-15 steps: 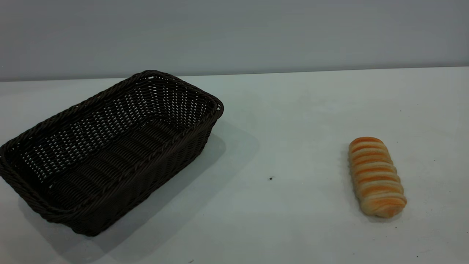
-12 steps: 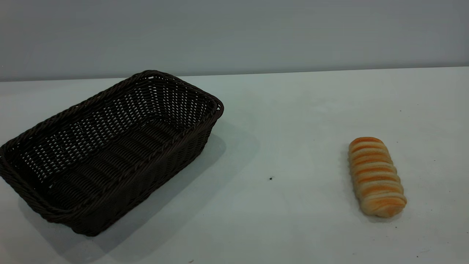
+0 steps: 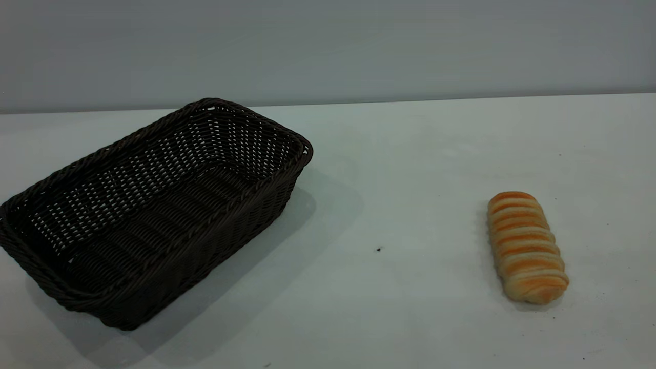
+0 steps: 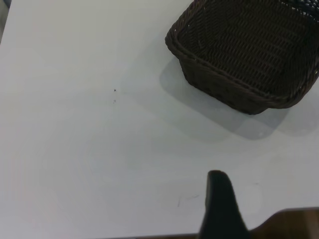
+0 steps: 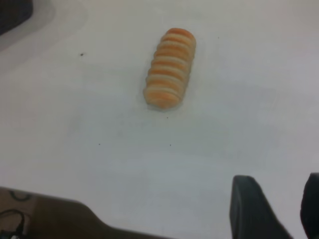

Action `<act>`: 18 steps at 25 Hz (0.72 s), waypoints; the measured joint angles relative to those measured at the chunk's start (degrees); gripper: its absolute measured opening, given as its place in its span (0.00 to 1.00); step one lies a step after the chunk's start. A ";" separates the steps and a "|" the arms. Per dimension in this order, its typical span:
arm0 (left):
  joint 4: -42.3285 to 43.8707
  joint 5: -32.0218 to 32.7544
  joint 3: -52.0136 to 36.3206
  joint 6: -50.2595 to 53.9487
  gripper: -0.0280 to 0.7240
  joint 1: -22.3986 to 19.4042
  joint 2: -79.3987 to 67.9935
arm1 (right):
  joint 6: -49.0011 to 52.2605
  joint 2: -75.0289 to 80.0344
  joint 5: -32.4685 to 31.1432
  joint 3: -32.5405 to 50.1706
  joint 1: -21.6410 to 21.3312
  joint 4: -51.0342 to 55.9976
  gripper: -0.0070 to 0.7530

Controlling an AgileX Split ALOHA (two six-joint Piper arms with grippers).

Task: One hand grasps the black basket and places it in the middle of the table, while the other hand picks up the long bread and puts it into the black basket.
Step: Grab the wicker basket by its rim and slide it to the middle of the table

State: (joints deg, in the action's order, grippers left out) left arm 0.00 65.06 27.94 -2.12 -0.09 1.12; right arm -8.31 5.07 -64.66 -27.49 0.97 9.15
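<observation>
The black basket [image 3: 154, 215] stands empty on the left of the white table [image 3: 410, 154], set at a slant. It also shows in the left wrist view [image 4: 249, 55]. The long bread [image 3: 526, 247] lies on the table at the right, far from the basket, and shows in the right wrist view [image 5: 170, 68]. Neither gripper shows in the exterior view. My left gripper [image 4: 219, 199] hangs over bare table near the table's edge, well short of the basket. My right gripper [image 5: 279, 180] is open and empty over bare table, well short of the bread.
A wide bare stretch of table lies between basket and bread, with a tiny dark speck [image 3: 378, 249]. The table's brown edge [image 4: 294, 224] shows close to the left gripper, and also in the right wrist view [image 5: 55, 219]. A grey wall stands behind the table.
</observation>
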 joint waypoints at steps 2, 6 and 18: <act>0.00 0.00 0.00 0.00 0.77 0.00 0.00 | 0.00 0.00 0.00 0.00 0.00 0.00 0.32; 0.00 0.00 0.00 0.00 0.77 0.00 0.00 | 0.00 0.00 0.00 0.00 0.00 0.00 0.32; 0.00 0.00 0.00 0.00 0.77 0.86 0.00 | 0.00 0.00 0.00 0.00 0.00 0.00 0.32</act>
State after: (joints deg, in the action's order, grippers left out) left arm 0.00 65.06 27.94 -2.12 0.77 1.12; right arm -8.31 5.07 -64.66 -27.49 0.97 9.15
